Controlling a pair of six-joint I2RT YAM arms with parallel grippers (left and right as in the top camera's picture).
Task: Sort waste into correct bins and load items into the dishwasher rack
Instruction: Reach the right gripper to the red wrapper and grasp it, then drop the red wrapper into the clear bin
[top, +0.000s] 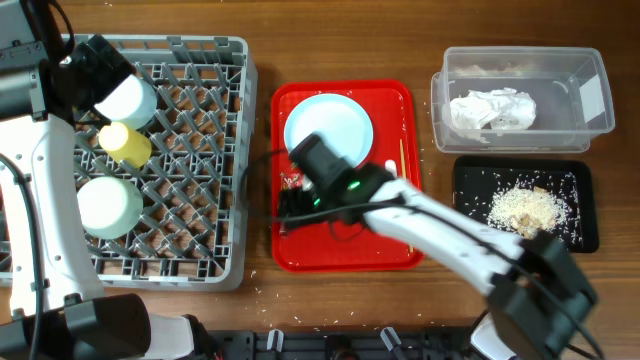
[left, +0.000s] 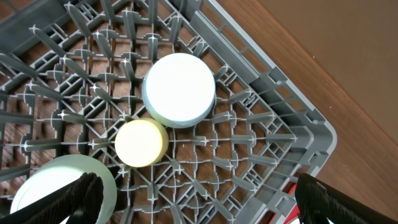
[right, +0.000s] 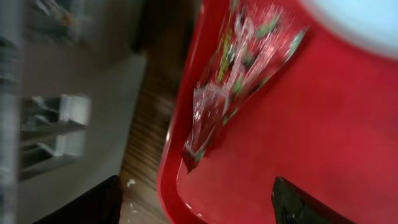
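Note:
The grey dishwasher rack (top: 215, 150) holds a pale round upturned dish (top: 130, 100), a yellow cup (top: 126, 144) and a mint-green bowl (top: 108, 205). All three show in the left wrist view: the dish (left: 179, 89), the cup (left: 142, 142), the bowl (left: 53, 186). My left gripper (top: 95, 60) (left: 196, 202) is open and empty above the rack. My right gripper (top: 290, 205) (right: 196, 202) is open over the red tray's left rim, just short of the red-and-white wrapper (top: 292, 182) (right: 239, 68). The blue plate (top: 328, 128) (right: 360, 22) and a chopstick (top: 401, 158) lie on the tray. The fork is hidden.
The red tray (top: 395, 95) (right: 292, 137) sits mid-table. The clear tub (top: 590, 100) at the back right holds a crumpled napkin (top: 490, 110). The black tray (top: 470, 190) in front of it holds rice scraps (top: 525, 208). Crumbs dot the wooden table.

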